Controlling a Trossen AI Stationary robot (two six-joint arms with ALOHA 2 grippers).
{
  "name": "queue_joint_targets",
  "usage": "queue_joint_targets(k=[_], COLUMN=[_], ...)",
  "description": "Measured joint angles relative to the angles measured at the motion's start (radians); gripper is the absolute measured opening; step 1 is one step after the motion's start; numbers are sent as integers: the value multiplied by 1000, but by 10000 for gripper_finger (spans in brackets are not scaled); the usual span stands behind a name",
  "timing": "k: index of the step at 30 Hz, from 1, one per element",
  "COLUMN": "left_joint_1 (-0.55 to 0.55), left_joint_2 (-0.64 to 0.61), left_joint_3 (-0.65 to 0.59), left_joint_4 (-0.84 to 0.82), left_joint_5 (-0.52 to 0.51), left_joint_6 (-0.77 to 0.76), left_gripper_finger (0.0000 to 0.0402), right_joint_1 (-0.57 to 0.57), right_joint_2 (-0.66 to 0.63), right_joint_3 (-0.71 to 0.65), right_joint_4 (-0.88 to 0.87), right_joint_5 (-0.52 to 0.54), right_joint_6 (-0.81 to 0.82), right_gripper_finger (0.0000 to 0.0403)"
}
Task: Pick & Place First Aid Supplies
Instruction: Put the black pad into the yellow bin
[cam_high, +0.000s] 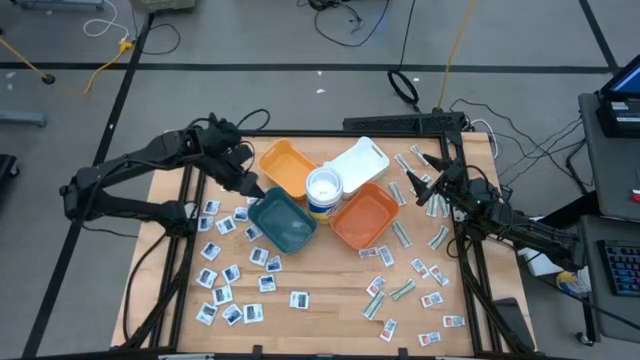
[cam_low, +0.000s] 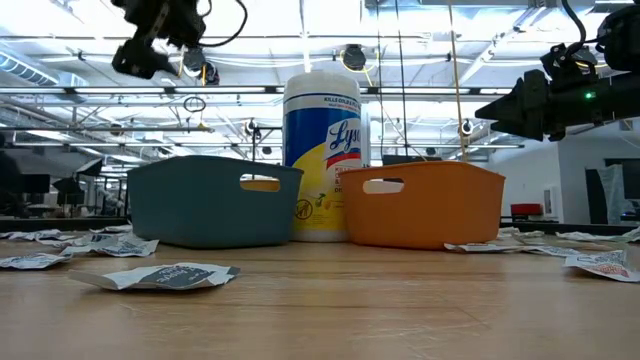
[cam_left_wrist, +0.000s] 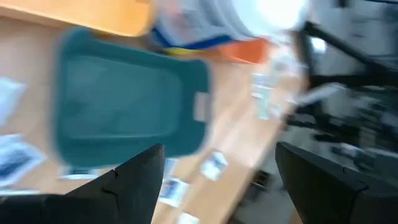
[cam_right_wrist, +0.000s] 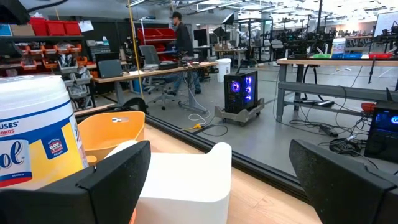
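Small flat packets lie scattered on the wooden table. White squares with dark blue marks (cam_high: 230, 280) cover the near left part. Narrow green-white strips (cam_high: 404, 290) and white packets with red marks (cam_high: 434, 271) lie on the right. My left gripper (cam_high: 247, 186) is open and hovers above the teal tray's (cam_high: 283, 222) far left corner, high over the table in the low view (cam_low: 150, 52). In the left wrist view (cam_left_wrist: 219, 149) the teal tray (cam_left_wrist: 124, 99) shows below it, empty. My right gripper (cam_high: 430, 192) is open, raised over the strips at the right far side (cam_right_wrist: 219, 149).
Four trays cluster mid-table: teal, orange (cam_high: 365, 216), yellow (cam_high: 287, 167), white (cam_high: 358, 163). A white round wipes tub (cam_high: 323, 190) stands between them. Metal frame rails (cam_high: 470, 270) run along both table sides. Bare wood shows along the near middle (cam_high: 320, 330).
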Motion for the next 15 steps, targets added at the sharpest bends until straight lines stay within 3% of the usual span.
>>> queue_joint_targets(k=[15], left_joint_1=[22], left_joint_2=[20], left_joint_3=[0], left_joint_4=[-347], left_joint_5=[-545], left_joint_6=[78], left_gripper_finger=[310], right_joint_1=[0], right_joint_2=[0], right_joint_3=[0], right_joint_4=[0], right_joint_5=[0], right_joint_6=[0], right_gripper_finger=[377])
